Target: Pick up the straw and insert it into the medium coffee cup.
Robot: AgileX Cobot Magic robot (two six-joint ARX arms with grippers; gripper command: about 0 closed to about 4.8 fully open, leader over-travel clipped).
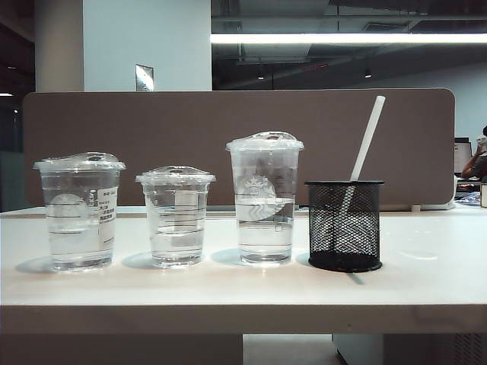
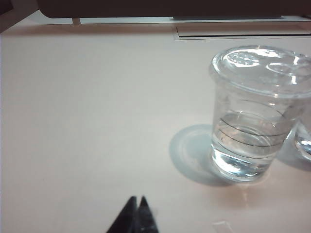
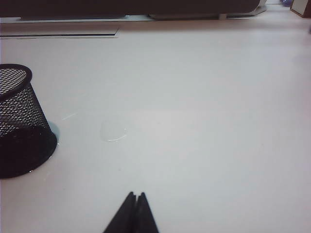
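On the white table (image 1: pixel 228 285), three clear lidded cups and a black mesh holder (image 1: pixel 344 225) stood in a row, seen from the exterior view. At the far left of the row stood the medium coffee cup (image 1: pixel 79 211), wide, with a domed clear lid, a white printed label on its right side and a faint round logo, and partly filled with clear liquid. Just to its right, apart from it, was the shortest clear cup (image 1: pixel 176 215), also holding some liquid. Next came the tallest clear cup (image 1: pixel 264 199), bearing a white round logo. The mesh holder stood at the right end, close beside the tall cup. The straw (image 1: pixel 367 138) rested inside the holder, leaning to the right, with its upper part rising well above the rim.

Neither arm appeared in the exterior view. The left gripper (image 2: pixel 135 200) showed at the near edge of its wrist view, its black fingertips pressed together with nothing between them, hovering over bare table well apart from the one clear cup that showed whole in that view; which cup it was I cannot tell. The right gripper (image 3: pixel 136 195) likewise had its fingertips closed together and empty, over bare table, with the mesh holder off to its left.
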